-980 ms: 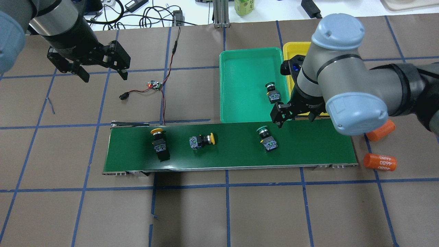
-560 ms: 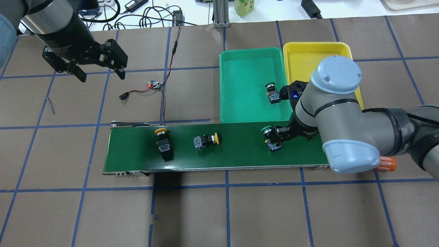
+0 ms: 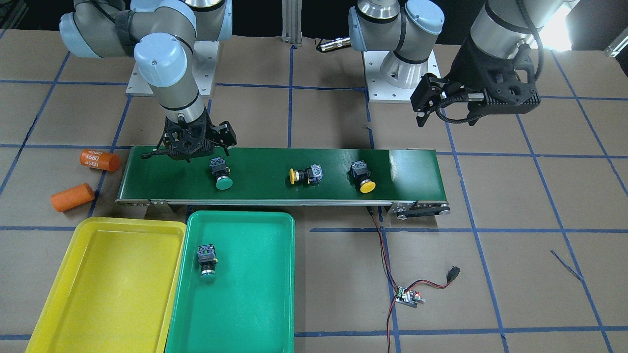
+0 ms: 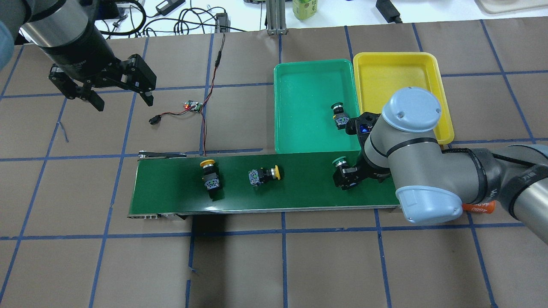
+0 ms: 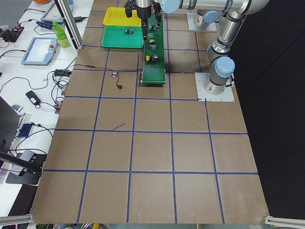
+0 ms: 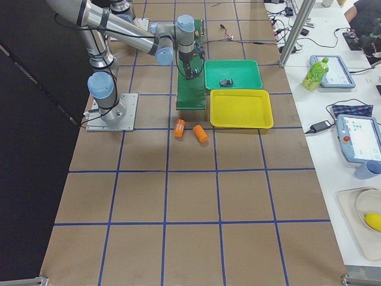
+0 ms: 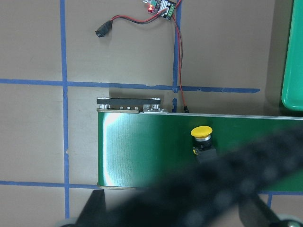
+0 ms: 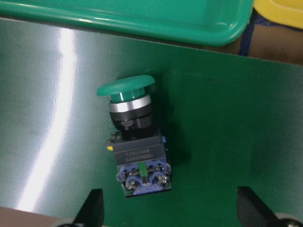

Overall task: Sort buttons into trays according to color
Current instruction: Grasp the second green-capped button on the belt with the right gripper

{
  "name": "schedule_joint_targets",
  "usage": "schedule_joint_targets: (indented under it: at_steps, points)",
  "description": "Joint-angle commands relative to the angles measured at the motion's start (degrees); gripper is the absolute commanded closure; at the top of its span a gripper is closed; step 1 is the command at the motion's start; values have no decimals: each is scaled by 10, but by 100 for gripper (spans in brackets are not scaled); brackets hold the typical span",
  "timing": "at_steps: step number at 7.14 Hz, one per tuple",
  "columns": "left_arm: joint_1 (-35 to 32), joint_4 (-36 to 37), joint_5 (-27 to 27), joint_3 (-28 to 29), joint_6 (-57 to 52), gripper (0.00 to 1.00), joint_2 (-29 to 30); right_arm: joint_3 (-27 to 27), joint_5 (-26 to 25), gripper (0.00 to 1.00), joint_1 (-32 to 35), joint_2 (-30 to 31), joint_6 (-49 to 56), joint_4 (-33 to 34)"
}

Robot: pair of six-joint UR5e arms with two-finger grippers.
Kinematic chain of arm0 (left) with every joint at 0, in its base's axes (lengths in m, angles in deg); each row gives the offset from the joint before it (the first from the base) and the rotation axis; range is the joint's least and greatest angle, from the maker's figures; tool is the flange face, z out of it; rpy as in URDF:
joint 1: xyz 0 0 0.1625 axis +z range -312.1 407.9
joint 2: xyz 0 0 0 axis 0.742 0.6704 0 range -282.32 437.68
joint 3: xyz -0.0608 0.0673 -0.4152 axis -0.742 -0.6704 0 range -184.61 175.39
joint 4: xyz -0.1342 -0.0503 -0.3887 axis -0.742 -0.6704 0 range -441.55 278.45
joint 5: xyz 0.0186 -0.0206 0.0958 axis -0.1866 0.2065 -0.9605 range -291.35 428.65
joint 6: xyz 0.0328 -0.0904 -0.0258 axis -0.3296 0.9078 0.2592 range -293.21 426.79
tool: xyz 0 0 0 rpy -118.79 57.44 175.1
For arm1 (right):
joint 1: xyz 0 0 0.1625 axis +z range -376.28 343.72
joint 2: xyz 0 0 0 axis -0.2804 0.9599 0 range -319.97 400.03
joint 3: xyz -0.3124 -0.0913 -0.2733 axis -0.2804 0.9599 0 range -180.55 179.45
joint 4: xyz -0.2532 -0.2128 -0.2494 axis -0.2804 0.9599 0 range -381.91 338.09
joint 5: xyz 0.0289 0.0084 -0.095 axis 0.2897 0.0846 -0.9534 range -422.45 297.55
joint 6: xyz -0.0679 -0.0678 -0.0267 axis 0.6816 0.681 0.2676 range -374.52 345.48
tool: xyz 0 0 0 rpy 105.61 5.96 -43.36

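Observation:
My right gripper (image 4: 347, 179) is open and low over the conveyor belt (image 4: 171, 188). Its fingers (image 8: 92, 210) are still above the contact block of a green button (image 8: 135, 142) lying on its side, without touching it. Two yellow buttons (image 4: 209, 173) (image 4: 265, 175) lie further left on the belt. Another green button (image 4: 339, 115) rests in the green tray (image 4: 308, 85), beside the yellow tray (image 4: 394, 81). My left gripper (image 4: 123, 102) hangs open above the table at the far left, holding nothing.
A small circuit board with red and black wires (image 4: 192, 106) lies between the left gripper and the belt. Two orange cylinders (image 3: 99, 160) (image 3: 72, 197) lie off the belt's end by the yellow tray. A bottle and cables sit beyond the table's far edge.
My right arm swung from the green tray's edge down toward the belt, above the green button. The buttons on the belt drifted right. The left gripper shifted slightly left.

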Motion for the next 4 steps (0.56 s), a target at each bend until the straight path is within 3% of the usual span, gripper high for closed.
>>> schedule_joint_targets:
  at_steps: [1, 2, 3, 4]
  points:
    - [-1, -4, 4, 0, 2, 0, 1, 0, -2, 8, 0, -19, 2, 1]
    - [1, -3, 6, 5, 4, 0, 0, 1, -5, 29, 0, -19, 2, 1]
    - [2, -2, 5, 6, 9, 0, 0, 1, -9, 61, 0, -19, 5, 1]
    - [1, 0, 5, 6, 12, 0, -1, 3, -9, 86, -1, -18, 7, -2]
